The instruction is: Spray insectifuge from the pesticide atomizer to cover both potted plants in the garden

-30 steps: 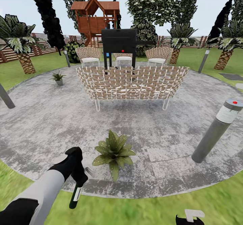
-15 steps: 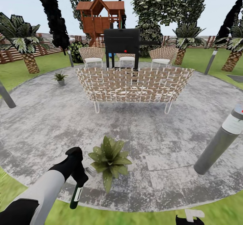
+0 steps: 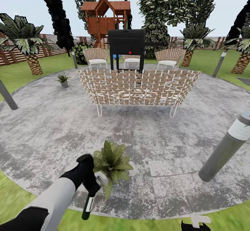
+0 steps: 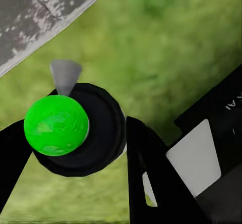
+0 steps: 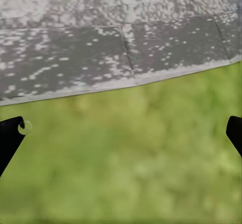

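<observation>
beside 1 potted plant [image 3: 111,161], left gripper [image 3: 91,188] clamps pesticide atomizer [image 3: 87,205] hanging near-vertical; right gripper [image 5: 121,133] open.

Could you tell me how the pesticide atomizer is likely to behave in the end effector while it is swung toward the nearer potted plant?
The pesticide atomizer looks rigid, so it probably won't flex. It is slim and hangs below the left end effector, so it might pivot or slip if swung quickly. It looks tiny beside the near potted plant, so it is probably light.
</observation>
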You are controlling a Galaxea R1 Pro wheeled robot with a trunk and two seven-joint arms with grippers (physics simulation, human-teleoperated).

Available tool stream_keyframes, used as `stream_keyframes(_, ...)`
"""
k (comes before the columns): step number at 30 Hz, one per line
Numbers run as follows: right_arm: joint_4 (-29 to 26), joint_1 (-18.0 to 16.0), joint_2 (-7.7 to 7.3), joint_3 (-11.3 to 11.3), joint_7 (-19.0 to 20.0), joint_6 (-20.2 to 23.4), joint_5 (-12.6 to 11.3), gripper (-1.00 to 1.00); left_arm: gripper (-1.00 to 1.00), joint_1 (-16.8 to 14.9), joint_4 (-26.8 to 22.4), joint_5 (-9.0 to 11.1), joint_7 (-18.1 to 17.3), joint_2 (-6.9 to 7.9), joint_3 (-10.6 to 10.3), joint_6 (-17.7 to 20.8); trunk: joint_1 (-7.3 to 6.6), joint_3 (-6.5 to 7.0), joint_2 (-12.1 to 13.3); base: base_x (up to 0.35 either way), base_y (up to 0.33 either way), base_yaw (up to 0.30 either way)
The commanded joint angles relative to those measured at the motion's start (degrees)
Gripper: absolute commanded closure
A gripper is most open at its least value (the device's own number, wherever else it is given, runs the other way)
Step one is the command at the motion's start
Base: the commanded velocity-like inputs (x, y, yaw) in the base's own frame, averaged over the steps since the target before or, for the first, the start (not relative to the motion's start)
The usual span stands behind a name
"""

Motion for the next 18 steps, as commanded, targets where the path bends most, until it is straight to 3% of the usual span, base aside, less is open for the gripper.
stream_keyframes(1, 0.04, -0.02, 0.00, 0.49, -0.12, -0.18, -0.50, -1.00, 1.00, 0.77, -0.12, -0.46, -0.49, 0.67, -0.03, 0.42, -0.01, -0.05, -0.02, 0.000, 0.000, 0.000)
stream_keyframes(4, 0.04, -0.03, 0.00, 0.49, -0.07, -0.18, -0.50, -1.00, 1.00, 2.57, -0.22, -0.44, -0.44, 2.93, -0.03, 0.40, -0.01, -0.04, -0.02, 0.000, 0.000, -0.025)
stream_keyframes(8, 0.04, -0.01, 0.00, 0.49, -0.05, -0.18, -0.50, -1.00, 1.00, 3.64, -0.09, -0.39, -0.31, 4.36, -0.16, 0.38, -0.01, 0.11, -0.02, 0.000, 0.000, -0.173)
stream_keyframes(13, 0.04, -0.01, 0.00, 0.49, -0.05, -0.18, -0.50, -1.00, 1.00, 3.84, -0.02, 0.61, 6.63, 3.12, 0.03, 0.44, -0.01, 0.20, -0.02, 0.000, 0.000, -0.075)
stream_keyframes(18, 0.04, -0.03, 0.00, 0.49, -0.05, -0.18, -0.50, -1.00, 1.00, 3.84, -0.73, 1.20, 8.37, 0.92, 0.27, 0.48, -0.01, 0.21, -0.02, 0.000, 0.000, -0.004)
